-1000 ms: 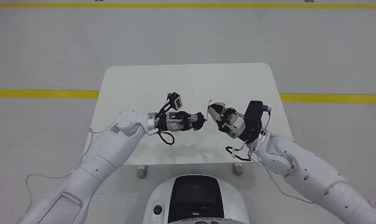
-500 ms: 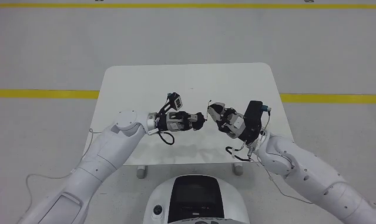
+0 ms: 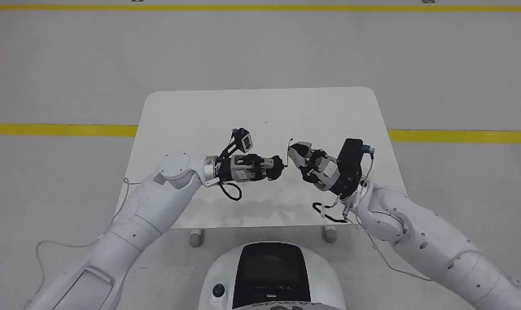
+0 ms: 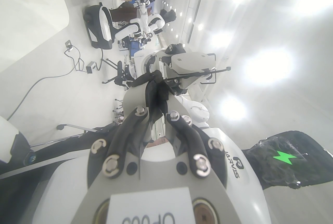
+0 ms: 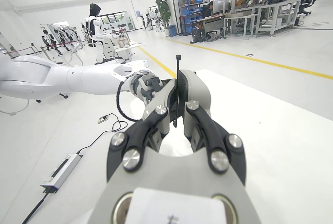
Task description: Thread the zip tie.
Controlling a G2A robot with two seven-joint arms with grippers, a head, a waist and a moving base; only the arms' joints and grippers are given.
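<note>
**Right gripper** (image 5: 178, 79) (image 3: 295, 152) is pinching the black zip tie (image 5: 178, 66) (image 4: 197, 73) by its strap, its jaws drawn tight on it. The head end is projecting past the fingertips, and the tail is pointing back toward the palm.

**Left gripper** (image 4: 156, 79) (image 3: 278, 164) is facing it tip to tip, jaws pressed together, just beside the strap. Whether it is touching the strap cannot be told.

Both are hovering above the white table (image 3: 244, 115), nearer its front edge, about midway between its left and right edges.
</note>
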